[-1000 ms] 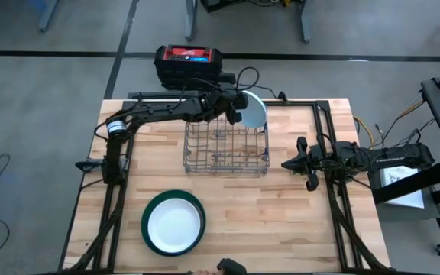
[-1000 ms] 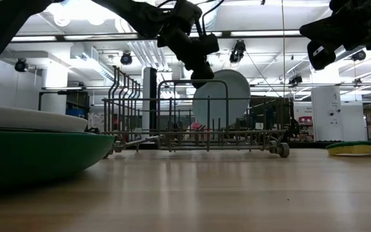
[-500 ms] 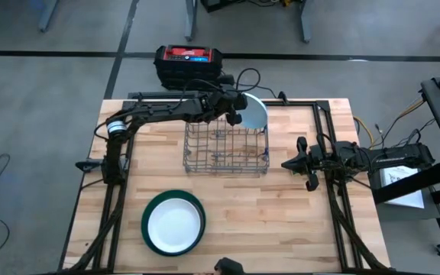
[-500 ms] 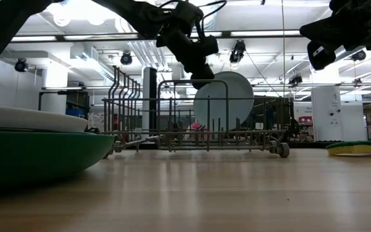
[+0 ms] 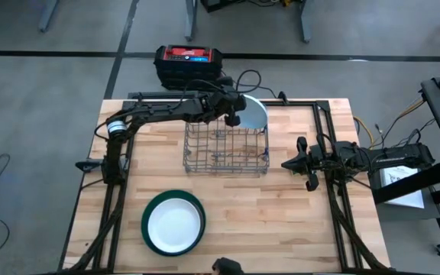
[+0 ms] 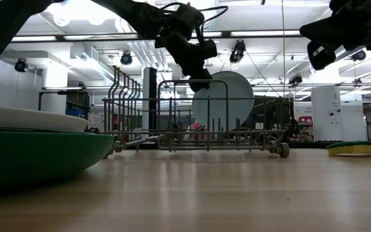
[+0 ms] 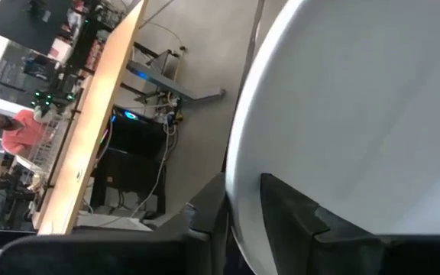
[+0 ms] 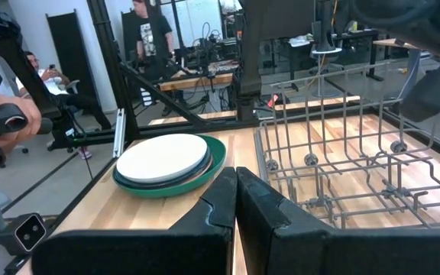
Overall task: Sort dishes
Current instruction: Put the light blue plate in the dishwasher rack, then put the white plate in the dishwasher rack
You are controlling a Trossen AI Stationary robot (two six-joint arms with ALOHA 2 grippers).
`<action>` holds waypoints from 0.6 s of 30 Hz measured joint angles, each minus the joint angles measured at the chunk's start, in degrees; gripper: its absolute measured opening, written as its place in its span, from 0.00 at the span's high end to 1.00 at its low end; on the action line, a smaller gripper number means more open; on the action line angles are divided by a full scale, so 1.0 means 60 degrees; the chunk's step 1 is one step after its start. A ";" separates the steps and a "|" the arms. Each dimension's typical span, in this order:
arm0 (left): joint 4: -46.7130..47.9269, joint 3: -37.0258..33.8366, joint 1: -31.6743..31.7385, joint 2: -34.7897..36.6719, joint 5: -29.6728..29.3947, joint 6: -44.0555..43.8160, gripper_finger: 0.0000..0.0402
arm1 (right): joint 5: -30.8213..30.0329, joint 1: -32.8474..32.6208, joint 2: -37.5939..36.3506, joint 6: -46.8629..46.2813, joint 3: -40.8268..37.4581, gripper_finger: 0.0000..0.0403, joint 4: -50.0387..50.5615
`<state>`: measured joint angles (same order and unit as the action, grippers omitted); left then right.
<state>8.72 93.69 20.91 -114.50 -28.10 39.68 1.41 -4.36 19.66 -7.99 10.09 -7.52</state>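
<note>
A pale blue plate [image 5: 255, 112] stands on edge in the far right corner of the grey wire rack [image 5: 226, 149], its lower edge down among the wires [image 6: 221, 129]. My left gripper [image 5: 235, 116] is at the plate's upper rim, opening slightly. A white plate [image 5: 174, 224] lies in the dark green plate [image 5: 148, 229] near the table's front left. Beside the rack's right side, my right gripper [image 5: 287, 163] hovers shut, with nothing in it. My left gripper has the pale blue plate's rim [image 7: 239, 191] between its two fingers, one on each face. They come from the table's left, slanting downward, at the upper left of the rim [image 6: 199, 85]. The plate stands nearly upright with its lower edge in the rack.
A red and black device [image 5: 189, 63] sits just beyond the far edge. A yellow-green sponge [image 6: 359, 148] lies on the table to the right. Bare wood spreads between the rack and the stacked plates. People stand in the room beyond [image 8: 147, 30].
My left gripper has turned a little at the wrist while staying at the plate's rim. The pale blue plate has kept its place in the rack's far right corner.
</note>
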 joint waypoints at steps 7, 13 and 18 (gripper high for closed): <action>0.0675 0.0050 0.0000 0.0000 -0.0013 -0.0433 0.79 | 0.0000 0.0000 0.0000 0.0001 0.0000 1.00 0.0001; 0.1577 0.0240 0.0000 0.0000 -0.0328 -0.0969 0.72 | 0.0000 0.0004 -0.0002 0.0007 0.0000 1.00 0.0002; 0.1806 0.0446 0.0000 0.0000 -0.0331 -0.1037 0.67 | 0.0000 0.0000 0.0000 0.0007 0.0000 1.00 -0.0002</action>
<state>19.56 96.37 20.91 -114.50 -30.09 33.46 1.41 -4.36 19.66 -7.94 10.09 -7.53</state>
